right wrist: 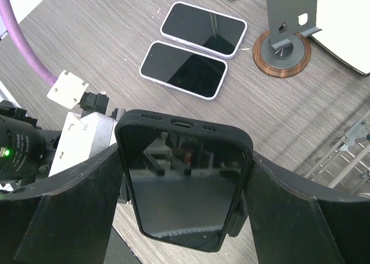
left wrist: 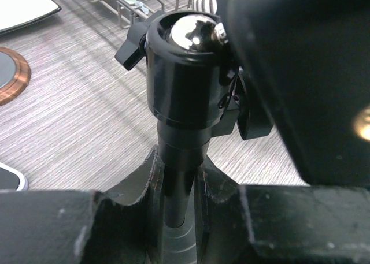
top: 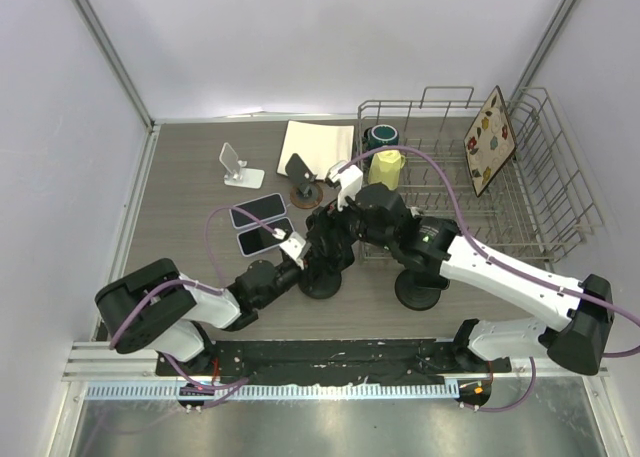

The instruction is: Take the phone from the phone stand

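Seeing white-edged phone (right wrist: 203, 28) lying flat, screen up, on grey wood-grain table (top: 190, 227). Seeing second white-edged phone (right wrist: 185, 69) lying just beside it, parallel. Noting small white stand (top: 237, 165) standing farther back, apart from both. Noting grey stand on round wooden base (right wrist: 283, 50) standing right of that, just beside white pad (top: 318, 145). Seeing wire rack (top: 530, 177) sitting at right, holding green mug (top: 381, 135), yellow cup (top: 386, 167) and patterned plate (top: 489, 139) leaning on edge.
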